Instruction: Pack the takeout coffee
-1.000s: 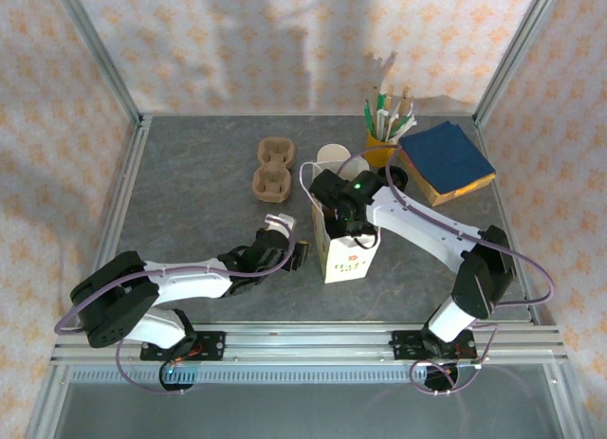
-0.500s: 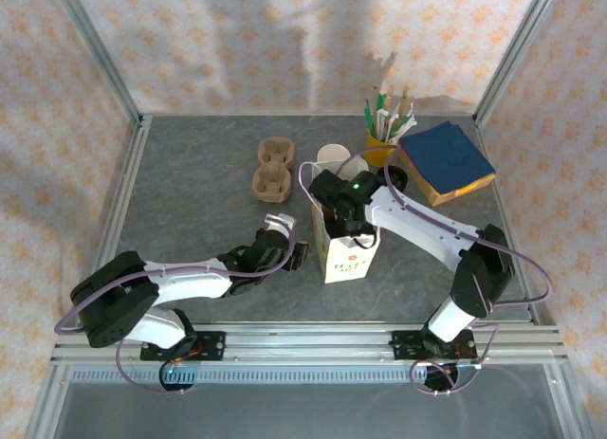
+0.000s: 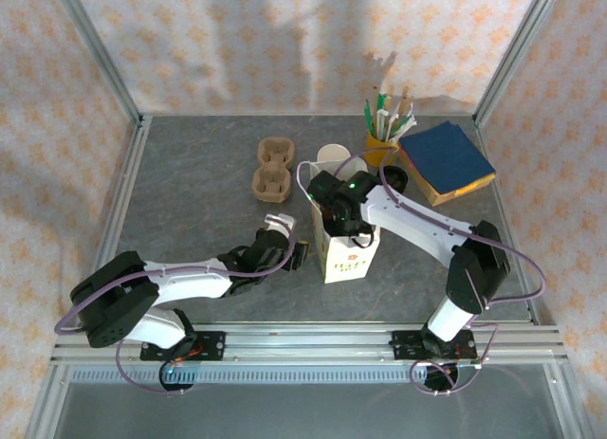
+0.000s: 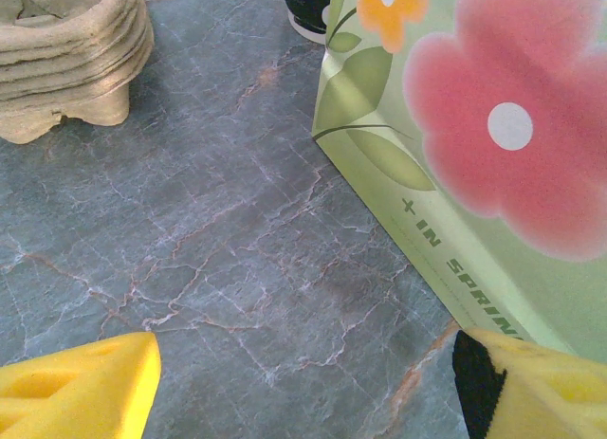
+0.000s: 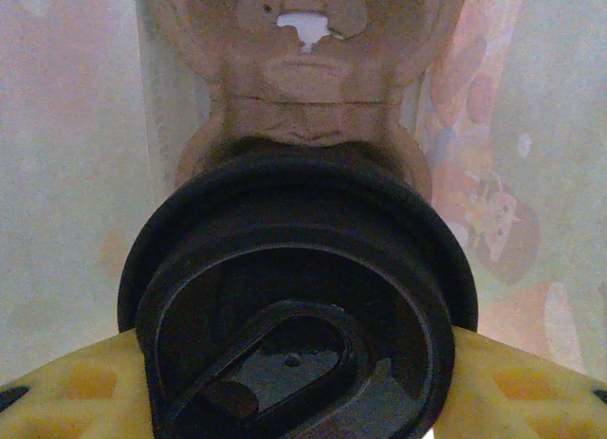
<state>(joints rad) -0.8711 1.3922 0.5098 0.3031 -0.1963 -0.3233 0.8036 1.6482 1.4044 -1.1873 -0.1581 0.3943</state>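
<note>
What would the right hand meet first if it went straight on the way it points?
Probably the brown pulp carrier inside the bag; the takeout coffee in the right hand hangs over its pocket, gap unclear.

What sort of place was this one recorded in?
Probably a lab robot cell dressed up as a café takeout counter. It has an aluminium-frame enclosure with patterned walls, and on the grey tabletop are a stack of brown moulded-pulp cup carriers and a yellow cup of sticks and straws.
</note>
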